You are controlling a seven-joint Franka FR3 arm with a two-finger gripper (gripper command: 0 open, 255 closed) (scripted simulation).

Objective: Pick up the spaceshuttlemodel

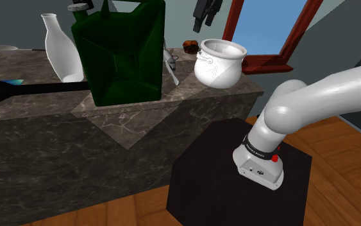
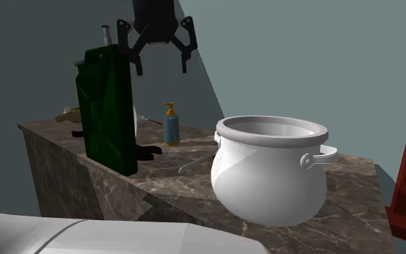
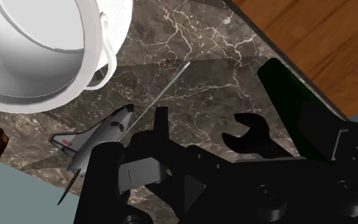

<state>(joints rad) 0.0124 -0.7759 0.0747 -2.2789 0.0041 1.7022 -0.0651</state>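
Observation:
The space shuttle model (image 3: 93, 141) is small and white with a dark nose and red markings. It lies flat on the dark marble counter (image 3: 203, 70), between the white pot (image 3: 37, 51) and the green jerry can (image 3: 301, 108). A thin grey rod (image 3: 165, 89) lies alongside it. In the shoulder view the shuttle (image 1: 170, 62) is partly hidden behind the can's edge. My gripper (image 2: 161, 63) hangs high above the counter, well clear of the shuttle, fingers spread apart with nothing between them. The gripper (image 1: 204, 21) sits at the shoulder view's top.
A tall green jerry can (image 1: 121, 51) stands mid-counter, a white pot (image 1: 218, 63) to its right. A black wrench (image 3: 252, 135) lies by the can. A white vase (image 1: 60, 48), a soap bottle (image 2: 171, 124) and a brown object (image 1: 190, 45) also stand on the counter.

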